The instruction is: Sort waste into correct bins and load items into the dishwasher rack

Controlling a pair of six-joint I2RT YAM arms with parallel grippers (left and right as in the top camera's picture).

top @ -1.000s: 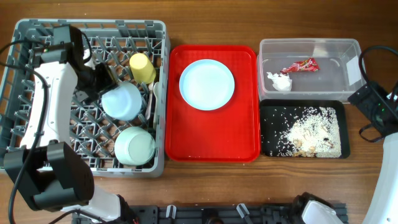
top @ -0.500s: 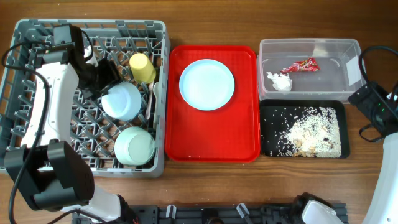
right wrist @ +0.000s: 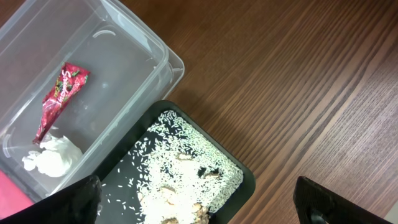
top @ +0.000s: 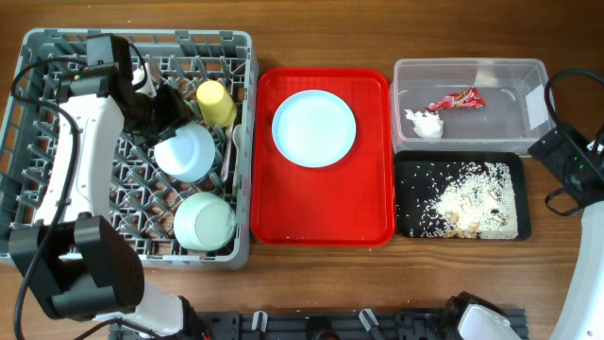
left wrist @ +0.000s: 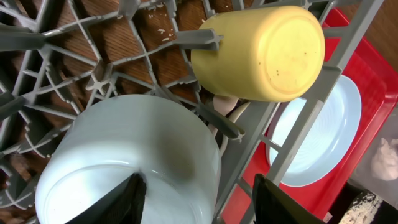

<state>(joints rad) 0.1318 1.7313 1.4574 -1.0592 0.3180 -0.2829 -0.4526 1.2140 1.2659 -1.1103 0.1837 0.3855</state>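
- Nearest, left: the pale green bowl [top: 205,222] sits in the near right corner of the dishwasher rack [top: 208,38]. The rack stands on the tabletop [top: 311,28], just left of the red tray [top: 321,212].
- Nearest, right: the black tray [top: 411,212], beside the red tray, holds scattered rice [top: 477,203].
- Right end effector [right wrist: 196,193]: wide open and holding nothing, above the black tray's corner and bare tabletop.
- Middle, left: the light blue bowl [top: 186,151] lies tilted among the rack's pegs [left wrist: 208,38].
- Left end effector [left wrist: 199,179]: partly open, its 2 fingers [left wrist: 124,202] straddling the bowl's wall, 1 over the upturned base and 1 outside. Whether either touches the bowl cannot be told.
- Middle, centre: the light blue plate [top: 314,128] rests flat on the far half of the red tray.
- Farthest, left: the yellow cup [top: 216,102] lies tipped in the rack just beyond the light blue bowl, with its closed base toward the left wrist camera.
- Farthest, right: the clear tub [top: 500,118], touching the black tray's far edge, contains the red snack wrapper [top: 456,99] and the white napkin [top: 425,124].
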